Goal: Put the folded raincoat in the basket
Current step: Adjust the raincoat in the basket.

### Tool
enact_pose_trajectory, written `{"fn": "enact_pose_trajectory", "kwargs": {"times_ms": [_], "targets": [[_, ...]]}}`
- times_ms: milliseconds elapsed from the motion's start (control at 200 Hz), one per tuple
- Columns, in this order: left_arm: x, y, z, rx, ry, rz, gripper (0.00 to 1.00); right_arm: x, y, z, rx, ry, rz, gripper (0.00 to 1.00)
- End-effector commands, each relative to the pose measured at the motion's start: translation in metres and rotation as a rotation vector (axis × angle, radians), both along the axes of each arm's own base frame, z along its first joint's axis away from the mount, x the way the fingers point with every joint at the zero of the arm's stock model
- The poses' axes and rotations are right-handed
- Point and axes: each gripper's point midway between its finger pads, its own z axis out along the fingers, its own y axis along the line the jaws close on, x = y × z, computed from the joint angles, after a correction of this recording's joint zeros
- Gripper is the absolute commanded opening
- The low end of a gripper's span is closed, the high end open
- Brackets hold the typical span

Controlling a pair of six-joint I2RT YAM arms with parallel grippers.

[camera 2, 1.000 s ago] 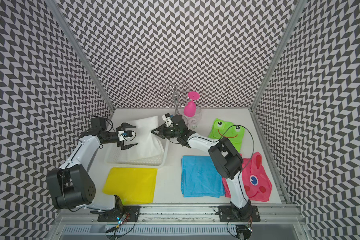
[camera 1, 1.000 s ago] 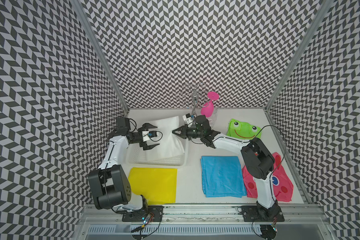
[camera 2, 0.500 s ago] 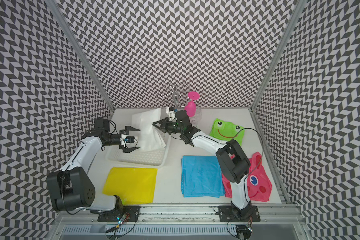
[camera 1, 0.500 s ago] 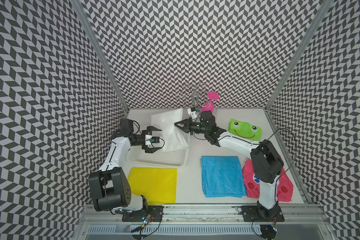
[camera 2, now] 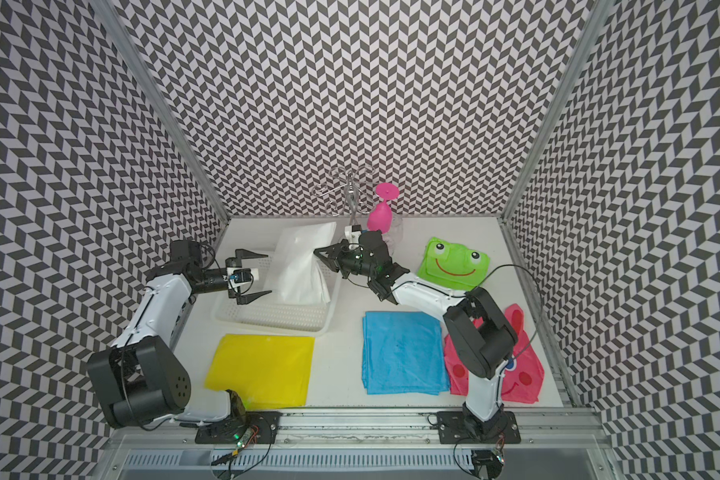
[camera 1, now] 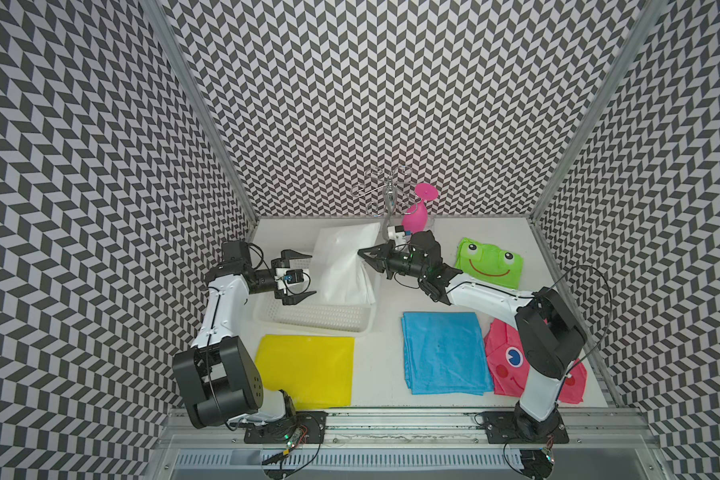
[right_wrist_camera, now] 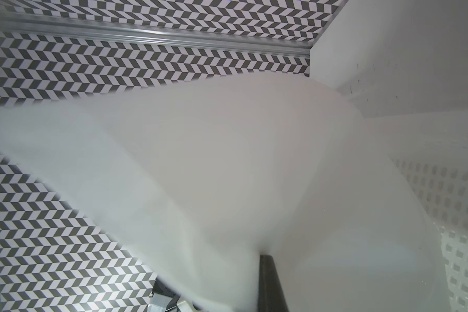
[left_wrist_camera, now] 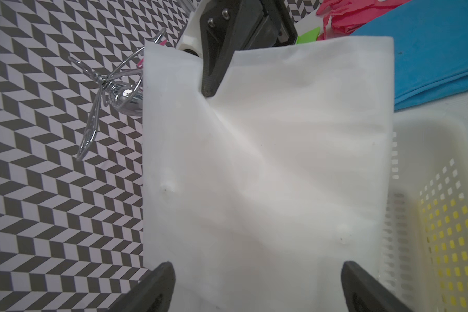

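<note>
Three folded coats lie nearest me: the yellow coat (camera 1: 306, 370) on my left side, the blue coat (camera 1: 443, 353) and the pink coat (camera 1: 501, 365) on my right. None has shifted in the last second.

Next out is the basket (camera 1: 321, 318), its near half bare mesh, in the same spot as before.

My left gripper (camera 1: 312, 273) hangs spread wide over the basket's left side. It is just beside the white raincoat (camera 1: 344, 266) and has barely moved from a second ago.

My right gripper (camera 1: 361, 252) is clamped tight on the raincoat's right edge, and it has lifted. A second ago the sheet lay low and slanted across the basket. Now it stands steeply on edge, top corner up toward the back wall, lower edge down in the basket's far right part.

In the left wrist view the white sheet fills the frame between my spread fingers (left_wrist_camera: 157, 289), and the right gripper bites its far edge. My right elbow has shifted toward the right wall.

Farther back, the frog coat (camera 1: 487, 262) lies flat where it was. At the wall stands the rack (camera 1: 385, 193), with the pink glass (camera 1: 415, 215) upside down beside it, both unchanged.
</note>
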Motion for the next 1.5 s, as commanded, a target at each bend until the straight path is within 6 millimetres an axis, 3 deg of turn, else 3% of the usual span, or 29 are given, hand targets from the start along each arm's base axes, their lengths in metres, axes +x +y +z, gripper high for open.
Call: {"fn": "enact_pose_trajectory", "kwargs": {"times_ms": [0, 145, 290, 406, 591, 711, 836, 966, 1307, 1497], "targets": [[-0.008, 0.007, 0.035, -0.064, -0.071, 0.012, 0.99, -0.017, 0.008, 0.063, 0.181, -0.078, 0.013, 0.00], [-0.003, 0.035, 0.068, -0.127, -0.082, 0.127, 1.00, -0.029, 0.029, 0.088, 0.248, -0.106, 0.061, 0.00], [0.009, 0.081, 0.116, -0.251, -0.059, 0.345, 0.99, -0.047, 0.050, 0.111, 0.294, -0.139, 0.114, 0.00], [0.013, 0.113, 0.142, -0.317, -0.048, 0.506, 1.00, -0.063, 0.065, 0.130, 0.345, -0.163, 0.146, 0.00], [0.014, 0.134, 0.155, -0.346, -0.057, 0.633, 1.00, -0.088, 0.085, 0.161, 0.437, -0.202, 0.187, 0.00], [0.020, 0.153, 0.160, -0.368, -0.069, 0.746, 0.99, -0.101, 0.095, 0.166, 0.508, -0.186, 0.205, 0.00], [0.024, 0.164, 0.163, -0.363, -0.091, 0.807, 1.00, -0.117, 0.113, 0.147, 0.540, -0.121, 0.236, 0.00], [0.023, 0.154, 0.149, -0.353, -0.070, 0.756, 0.99, -0.120, 0.124, 0.115, 0.582, -0.045, 0.271, 0.00], [0.036, 0.089, 0.060, -0.211, 0.065, 0.586, 0.99, -0.083, 0.090, 0.019, 0.346, 0.019, 0.141, 0.00], [0.029, 0.056, 0.022, -0.147, 0.148, 0.478, 1.00, -0.071, 0.075, -0.014, 0.249, 0.016, 0.113, 0.00]]}}
